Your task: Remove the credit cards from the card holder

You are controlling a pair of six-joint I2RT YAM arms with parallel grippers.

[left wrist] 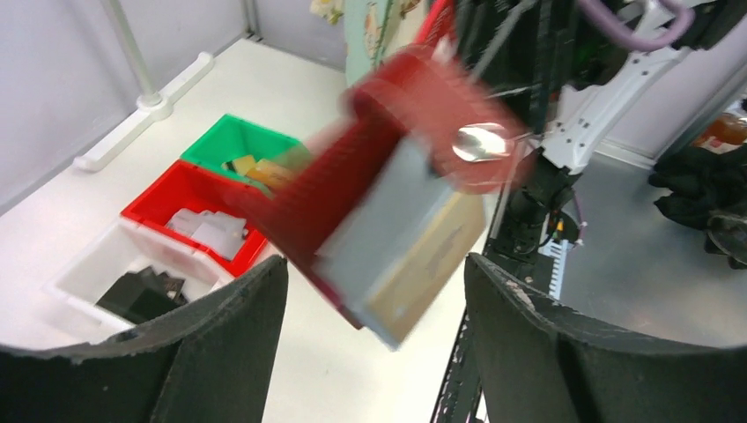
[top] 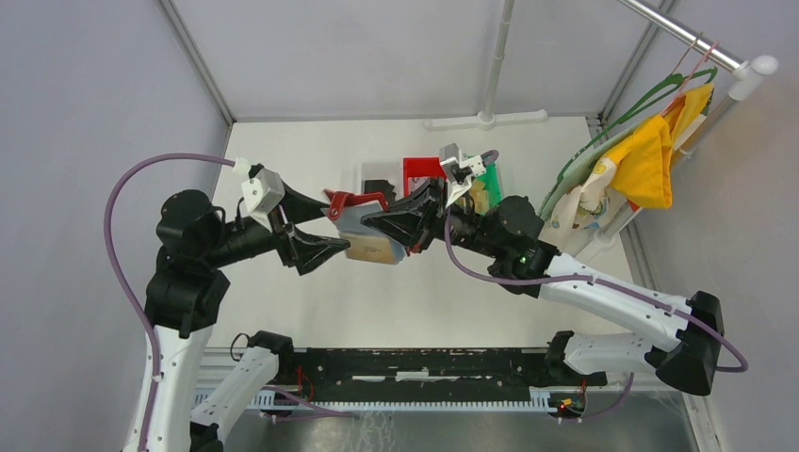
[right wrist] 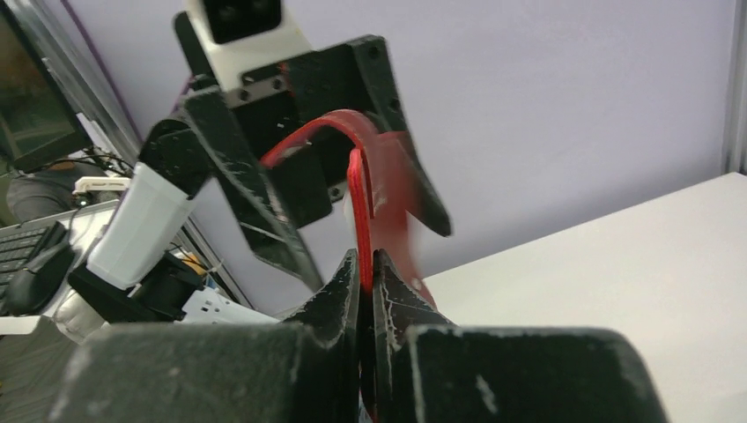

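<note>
Held aloft over the middle of the surface (top: 377,301), the card holder (left wrist: 414,106) is pinched only by an edge in the closed right fingers (right wrist: 339,304), so the wide-open, empty left fingers (left wrist: 220,352) straddling the protruding credit cards (left wrist: 423,256) could tug it loose or spill them.

- The card holder (left wrist: 352,176) is a dark red folding wallet. Its strap tab (left wrist: 480,141) carries a shiny round snap. It hangs open in the air above the table, tilted.
- One red flap stands edge-on, pinched between the closed fingers of the right gripper (right wrist: 366,264).
- Two credit cards jut from its lower end, stacked flat: a grey card (left wrist: 388,225) over a tan card (left wrist: 432,260). Both look partly tucked in, though blur hides how far.
</note>
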